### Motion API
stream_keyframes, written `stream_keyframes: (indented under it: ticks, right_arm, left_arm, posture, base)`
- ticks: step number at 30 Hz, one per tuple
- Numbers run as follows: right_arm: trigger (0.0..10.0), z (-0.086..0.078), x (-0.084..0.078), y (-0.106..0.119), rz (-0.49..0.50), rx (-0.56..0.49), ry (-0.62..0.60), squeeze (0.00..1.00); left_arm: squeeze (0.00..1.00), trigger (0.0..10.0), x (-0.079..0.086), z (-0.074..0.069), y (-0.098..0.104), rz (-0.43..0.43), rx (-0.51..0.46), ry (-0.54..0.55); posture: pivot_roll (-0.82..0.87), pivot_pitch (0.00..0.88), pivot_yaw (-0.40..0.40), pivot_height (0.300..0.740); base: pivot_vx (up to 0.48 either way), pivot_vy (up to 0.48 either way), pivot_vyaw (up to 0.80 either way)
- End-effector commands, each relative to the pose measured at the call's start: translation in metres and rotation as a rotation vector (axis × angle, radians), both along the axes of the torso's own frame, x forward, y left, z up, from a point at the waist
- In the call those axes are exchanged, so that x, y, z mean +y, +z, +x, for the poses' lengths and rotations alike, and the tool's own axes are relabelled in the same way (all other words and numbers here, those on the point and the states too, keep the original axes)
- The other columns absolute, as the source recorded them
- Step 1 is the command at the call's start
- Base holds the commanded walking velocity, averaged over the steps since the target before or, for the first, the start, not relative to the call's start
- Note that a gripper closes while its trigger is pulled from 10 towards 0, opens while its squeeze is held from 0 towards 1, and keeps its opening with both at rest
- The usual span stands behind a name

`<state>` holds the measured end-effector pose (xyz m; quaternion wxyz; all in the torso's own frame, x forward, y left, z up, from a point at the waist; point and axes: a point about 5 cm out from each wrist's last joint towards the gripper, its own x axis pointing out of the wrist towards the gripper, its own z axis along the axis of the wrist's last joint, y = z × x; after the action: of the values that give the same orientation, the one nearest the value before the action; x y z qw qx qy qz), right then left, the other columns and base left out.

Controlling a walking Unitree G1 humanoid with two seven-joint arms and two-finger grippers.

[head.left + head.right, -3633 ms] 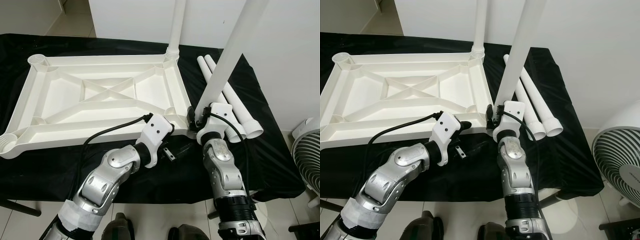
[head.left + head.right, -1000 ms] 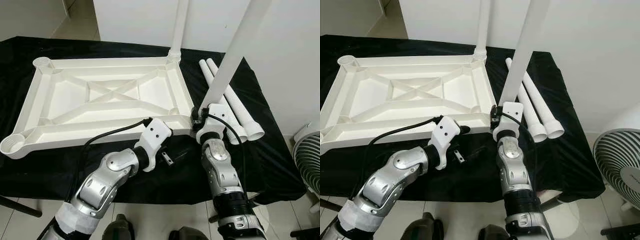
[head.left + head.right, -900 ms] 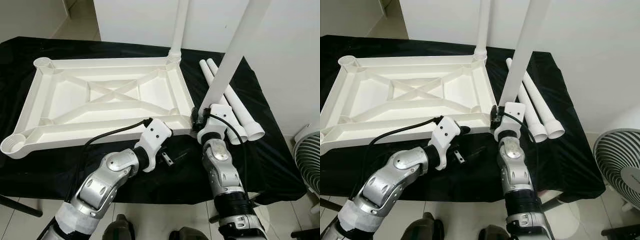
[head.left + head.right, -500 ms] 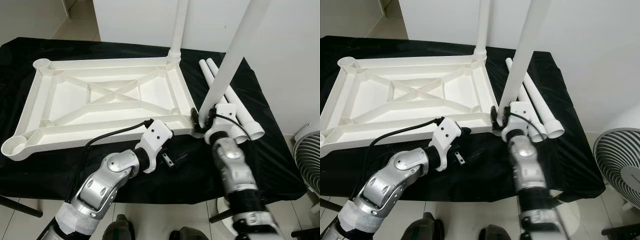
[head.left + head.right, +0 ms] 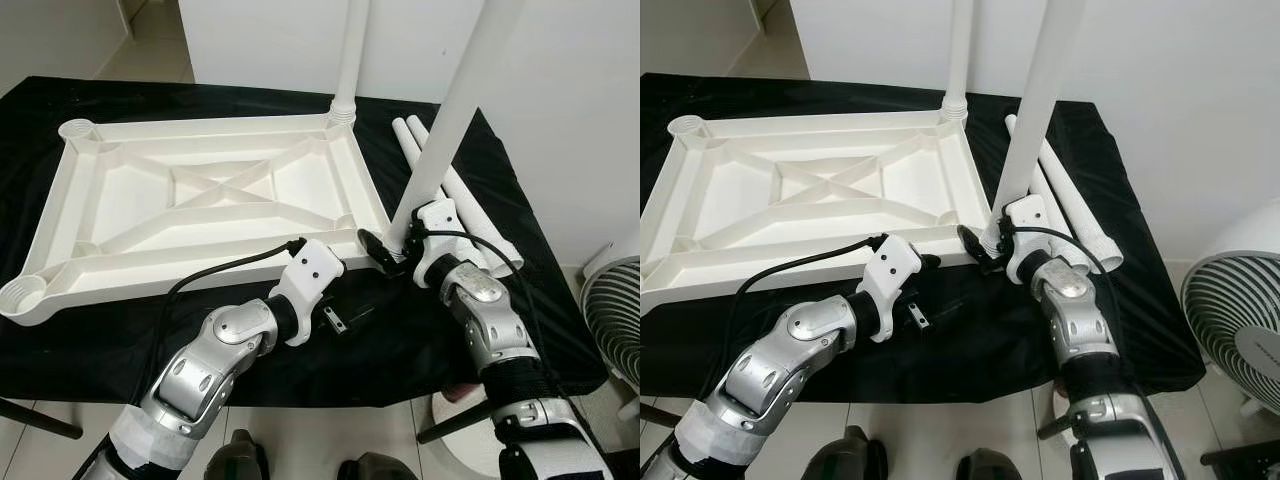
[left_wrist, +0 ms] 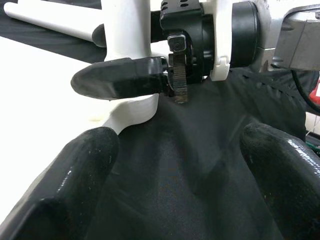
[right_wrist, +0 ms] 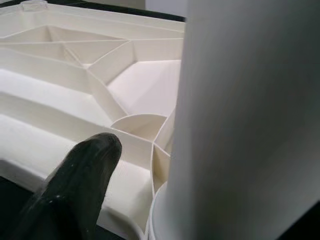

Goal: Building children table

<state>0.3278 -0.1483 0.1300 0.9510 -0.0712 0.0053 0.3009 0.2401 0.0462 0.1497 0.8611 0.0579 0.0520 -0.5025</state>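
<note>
One upturned white tabletop (image 5: 200, 200) lies ribs-up across the black-draped bench (image 5: 560, 330), so its corner sockets face up for the legs. Two spare legs (image 5: 470, 215) wait along the bench's right edge. At the near right corner, the right gripper (image 5: 392, 250) is open around a tall leg (image 5: 450, 120) in its socket; the left gripper (image 5: 345, 320) hovers spread beside it.

White plastic tabletop (image 5: 200, 200) lies upside down on black cloth, ribbed underside up, X-shaped bracing in centre, round sockets at corners. One white tubular leg (image 5: 351, 55) stands upright in far right corner socket. Second white leg (image 5: 450, 110) stands at near right corner, tilted, leaning away to right. Two more white legs (image 5: 465, 205) lie side by side on cloth just beside tabletop's right edge, wide ends toward near side.
</note>
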Motion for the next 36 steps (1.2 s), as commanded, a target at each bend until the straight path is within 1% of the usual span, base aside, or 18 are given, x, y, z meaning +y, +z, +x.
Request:
stream_keyframes:
  ticks: [1,2,8,13,16,17,20,22,24,26,27,28,29,31,33,34,35,36]
  right_arm:
    - [4.9,-0.001,0.007,-0.003,-0.01,0.012,0.066,0.0]
    - [0.0,0.0,0.005,-0.004,-0.018,0.012,0.078,0.0]
    - [0.0,0.0,-0.002,-0.005,-0.026,0.02,0.116,0.0]
    - [0.0,0.0,-0.008,-0.007,-0.012,0.024,0.093,0.0]
    - [0.0,0.002,-0.012,-0.007,-0.015,0.011,0.048,0.0]
    - [10.0,0.004,-0.016,-0.007,-0.013,0.009,-0.001,0.0]
    - [10.0,0.005,-0.023,-0.006,0.006,0.008,-0.071,0.0]
    - [10.0,0.005,-0.024,-0.005,0.019,0.003,-0.089,0.0]
    - [10.0,0.005,-0.026,-0.001,0.054,-0.015,-0.148,0.0]
    - [10.0,0.005,-0.027,0.0,0.057,-0.028,-0.177,0.0]
    - [10.0,0.005,-0.028,0.002,0.096,-0.037,-0.252,0.0]
    - [10.0,0.005,-0.028,0.002,0.096,-0.037,-0.252,0.0]
    - [10.0,0.005,-0.029,0.002,0.123,-0.041,-0.304,0.0]
    - [10.0,0.004,-0.031,0.001,0.168,-0.038,-0.442,0.0]
    - [10.0,0.001,-0.032,-0.002,0.183,-0.025,-0.558,0.0]
    - [10.0,0.001,-0.032,-0.002,0.183,-0.025,-0.558,0.0]
    - [10.0,0.0,-0.031,-0.005,0.169,-0.015,-0.628,0.0]
    - [10.0,0.0,-0.031,-0.005,0.169,-0.015,-0.628,0.0]
  left_arm:
    - [0.0,10.0,-0.001,-0.002,0.005,-0.007,-0.019,-0.026]
    - [0.0,10.0,-0.001,-0.003,0.005,-0.008,-0.018,-0.021]
    - [0.0,10.0,0.001,-0.003,0.005,-0.01,-0.012,-0.005]
    - [0.0,10.0,0.001,-0.003,0.006,-0.015,-0.011,-0.001]
    - [0.0,10.0,0.001,-0.003,0.007,-0.017,-0.01,0.0]
    - [0.0,10.0,0.0,-0.003,0.006,-0.02,-0.007,-0.001]
    - [0.0,10.0,-0.001,-0.004,0.006,-0.023,-0.002,-0.001]
    - [0.0,10.0,-0.001,-0.004,0.006,-0.024,-0.002,0.001]
    - [0.0,10.0,0.0,-0.003,0.006,-0.028,-0.002,0.01]
    - [0.0,10.0,0.0,-0.003,0.006,-0.03,-0.002,0.014]
    - [0.0,10.0,0.0,-0.002,0.006,-0.032,-0.001,0.019]
    - [0.0,10.0,0.0,-0.002,0.006,-0.032,-0.001,0.019]
    - [0.0,10.0,0.001,-0.002,0.006,-0.033,0.0,0.022]
    - [0.0,10.0,0.001,-0.002,0.006,-0.034,0.002,0.024]
    - [0.0,10.0,0.001,-0.002,0.007,-0.034,0.003,0.024]
    - [0.0,10.0,0.001,-0.002,0.007,-0.034,0.003,0.024]
    - [0.0,10.0,0.001,-0.002,0.007,-0.035,0.004,0.025]
    - [0.0,10.0,0.001,-0.002,0.007,-0.035,0.004,0.025]
  posture:
    - [0.0,0.0,-0.015,0.74]
    - [0.0,0.0,-0.018,0.74]
    - [0.0,0.0,-0.021,0.74]
    - [0.0,0.009,-0.019,0.74]
    - [-0.01,0.02,-0.014,0.74]
    - [-0.01,0.026,-0.013,0.74]
    - [-0.01,0.031,-0.013,0.74]
    - [-0.01,0.031,-0.013,0.74]
    - [-0.02,0.037,-0.013,0.74]
    - [-0.02,0.041,-0.013,0.74]
    - [-0.02,0.045,-0.014,0.74]
    - [-0.02,0.045,-0.014,0.74]
    - [-0.02,0.045,-0.014,0.74]
    - [-0.02,0.049,-0.015,0.74]
    - [-0.02,0.053,-0.015,0.74]
    - [-0.02,0.053,-0.015,0.74]
    - [-0.02,0.055,-0.015,0.74]
    - [-0.02,0.055,-0.015,0.74]
  base:
    - [0.0,0.0,0.0]
    - [0.0,0.0,0.0]
    - [0.0,0.0,0.0]
    - [0.0,0.0,0.0]
    - [0.0,0.0,0.0]
    - [0.0,0.0,0.0]
    - [0.0,0.0,0.0]
    - [0.0,0.0,0.0]
    - [0.0,0.0,0.0]
    - [0.0,0.0,0.0]
    - [0.0,0.0,0.0]
    - [0.0,0.0,0.0]
    - [0.0,0.0,0.0]
    - [0.0,0.0,0.0]
    - [0.0,0.0,0.0]
    - [0.0,0.0,0.0]
    - [0.0,0.0,0.0]
    - [0.0,0.0,0.0]
